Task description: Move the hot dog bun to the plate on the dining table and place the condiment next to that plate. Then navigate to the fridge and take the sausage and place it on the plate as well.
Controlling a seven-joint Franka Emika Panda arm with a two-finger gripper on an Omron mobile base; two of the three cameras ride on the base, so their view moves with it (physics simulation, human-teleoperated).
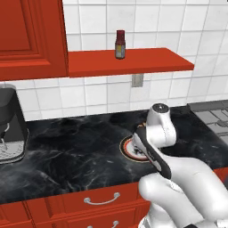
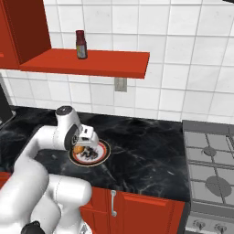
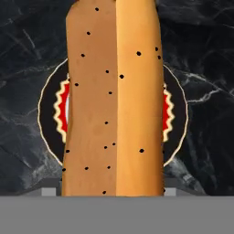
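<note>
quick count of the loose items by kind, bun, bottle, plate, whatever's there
hot dog bun: 1
condiment bottle on the shelf: 1
small patterned plate on the counter: 1
coffee machine: 1
total: 4

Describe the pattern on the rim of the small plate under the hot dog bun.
Small plate: black rim, then a red-and-cream zigzag ring; clearest in the hand view.

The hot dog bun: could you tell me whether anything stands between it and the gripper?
Nothing visible does. In the hand view the hot dog bun runs up from between the finger tips, above the small white plate. In the right base view the gripper sits right at it.
</note>
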